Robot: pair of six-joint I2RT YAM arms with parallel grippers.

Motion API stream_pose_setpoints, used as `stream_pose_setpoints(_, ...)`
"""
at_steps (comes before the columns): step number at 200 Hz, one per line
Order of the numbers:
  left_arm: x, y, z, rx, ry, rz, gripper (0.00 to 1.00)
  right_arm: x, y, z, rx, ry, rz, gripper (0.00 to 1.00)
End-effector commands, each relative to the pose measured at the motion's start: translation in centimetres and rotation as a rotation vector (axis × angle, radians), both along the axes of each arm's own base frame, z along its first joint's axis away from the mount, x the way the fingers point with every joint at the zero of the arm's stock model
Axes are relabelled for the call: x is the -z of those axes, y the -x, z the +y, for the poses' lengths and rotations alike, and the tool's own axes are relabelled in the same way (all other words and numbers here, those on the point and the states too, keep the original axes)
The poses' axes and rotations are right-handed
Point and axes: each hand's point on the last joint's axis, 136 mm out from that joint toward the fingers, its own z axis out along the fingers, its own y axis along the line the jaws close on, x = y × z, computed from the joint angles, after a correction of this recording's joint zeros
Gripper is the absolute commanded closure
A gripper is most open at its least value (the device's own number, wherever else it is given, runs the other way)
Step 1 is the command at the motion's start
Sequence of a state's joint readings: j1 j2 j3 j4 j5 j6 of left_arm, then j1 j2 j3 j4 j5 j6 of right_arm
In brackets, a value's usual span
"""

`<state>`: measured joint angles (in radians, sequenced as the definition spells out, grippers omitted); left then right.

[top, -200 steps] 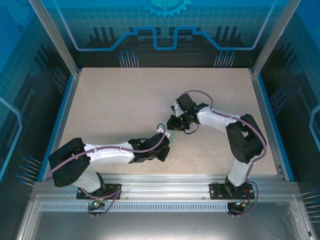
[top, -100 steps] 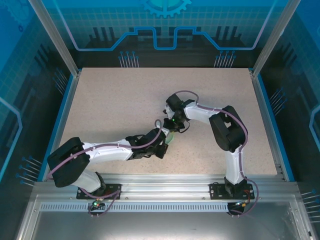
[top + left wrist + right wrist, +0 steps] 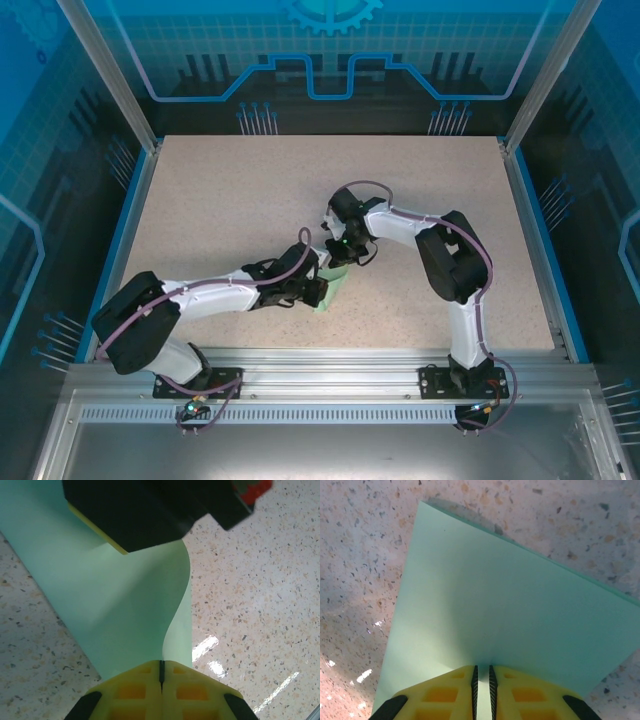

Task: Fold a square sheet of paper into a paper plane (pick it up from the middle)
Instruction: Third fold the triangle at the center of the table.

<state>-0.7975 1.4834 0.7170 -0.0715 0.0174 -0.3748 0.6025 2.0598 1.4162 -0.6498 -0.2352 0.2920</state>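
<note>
The square sheet of paper [image 3: 337,287], pale mint green, lies on the table's middle, pinched by my left gripper and pressed down by my right. My left gripper [image 3: 321,272] is shut on one edge; in the left wrist view its yellow fingers [image 3: 140,690] press together on the paper [image 3: 125,610], which curves up toward the right gripper's black body [image 3: 140,510]. My right gripper [image 3: 336,254] is slightly open, pressing on the sheet; a thin strip of paper [image 3: 510,605] fills the narrow gap at the right gripper [image 3: 481,672], and the rest fans out ahead. A paper plane is out of view.
The speckled beige table [image 3: 230,200] lies under both arms, with blue side rails [image 3: 532,250] and a metal rail [image 3: 330,360] along the near edge. Both arms cross toward the centre, wrists almost touching.
The right arm has folded inward and its gripper has moved left toward the left gripper. The left gripper has shifted left, and more of the green paper now shows below the two grippers.
</note>
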Motion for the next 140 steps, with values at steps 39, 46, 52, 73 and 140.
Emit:
stream_pose_setpoints(39, 0.4, -0.9, 0.2, 0.041, 0.003, 0.012, 0.98, -0.2, 0.4, 0.7, -0.047, 0.005, 0.011, 0.84)
stream_pose_setpoints(46, 0.4, -1.0, 0.2, 0.047, 0.007, 0.015, 0.98, -0.2, 0.4, 0.7, -0.047, 0.003, 0.012, 0.84)
stream_pose_setpoints(52, 0.4, -1.1, 0.0, 0.053, 0.009, 0.012, 0.98, -0.2, 0.5, 0.7, -0.048, 0.001, 0.012, 0.84)
stream_pose_setpoints(73, 0.6, -1.6, -0.1, 0.064, 0.001, 0.012, 0.98, -0.2, 0.5, 0.7, -0.048, 0.000, 0.012, 0.84)
stream_pose_setpoints(140, 1.0, -2.7, -0.3, 0.082, -0.011, 0.012, 0.98, 0.0, 0.5, 0.8, -0.036, -0.004, 0.020, 0.84)
